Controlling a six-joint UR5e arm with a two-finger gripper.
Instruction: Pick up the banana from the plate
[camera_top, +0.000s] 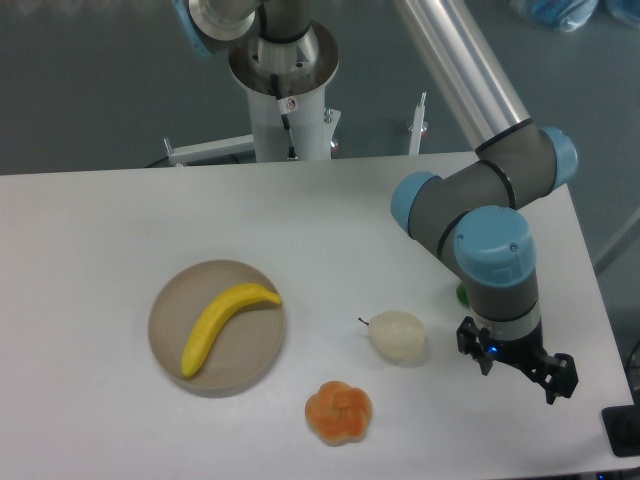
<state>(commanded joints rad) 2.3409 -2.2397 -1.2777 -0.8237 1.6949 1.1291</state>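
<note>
The arm (470, 190) reaches in from the upper middle, its long silver tube slanting down to the right into a grey elbow with blue caps, then turning so the last grey and blue section points straight down over the right side of the white tabletop (90, 230). At its lower end the dark end effector (515, 362) hangs well above the front right part of the tabletop; it has nothing in its grip and touches none of the fruit, but from this angle I cannot tell how far apart its fingers stand. The banana (225, 323) lies well apart from it on the left, resting diagonally across the plate (170, 300), its upper tip reaching the plate's right rim and its lower tip pointing toward the front left. A pale pear (398, 335) with a short stem lies on the tabletop between the plate and the end effector, just beside the latter on its left. An orange fruit (339, 410) sits in front of the pear, nearer the front edge. A small green thing (462, 294) shows behind the arm's lower section, mostly hidden.
</note>
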